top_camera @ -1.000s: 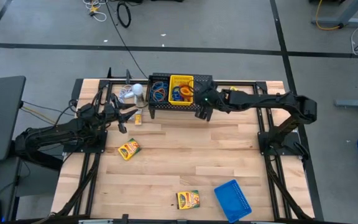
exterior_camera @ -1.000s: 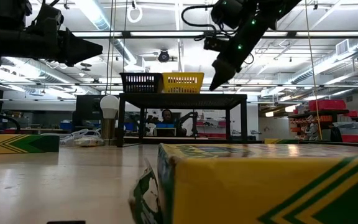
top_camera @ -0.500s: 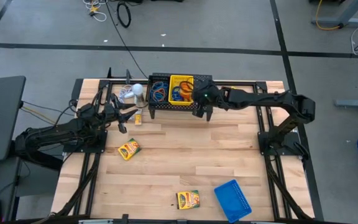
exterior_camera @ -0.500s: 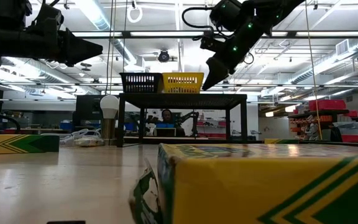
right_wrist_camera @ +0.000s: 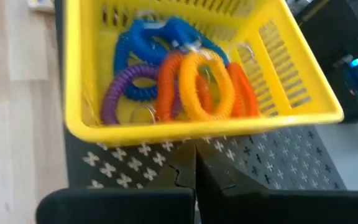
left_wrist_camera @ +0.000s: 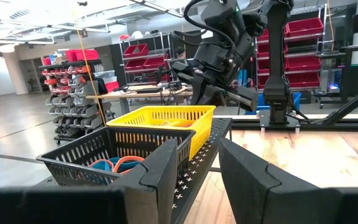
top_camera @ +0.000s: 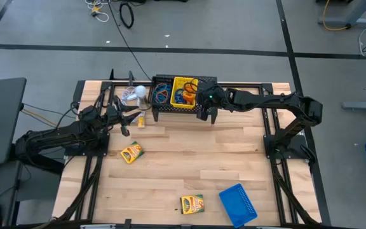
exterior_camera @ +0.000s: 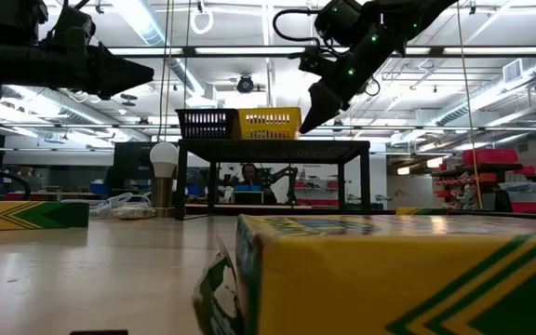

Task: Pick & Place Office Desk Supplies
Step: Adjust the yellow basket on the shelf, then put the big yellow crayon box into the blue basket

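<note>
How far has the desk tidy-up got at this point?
Done: the yellow tray and black tray sit on the black mesh stand, both holding coil loops. In hand: the right gripper, shut and empty, is at the yellow tray's edge; the left gripper waits over the table's left. Left: three crayon boxes and the blue tray lie on the table.

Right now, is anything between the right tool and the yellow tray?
Nothing. In the right wrist view the shut right tool sits against the yellow tray wall, over the perforated black stand.
</note>
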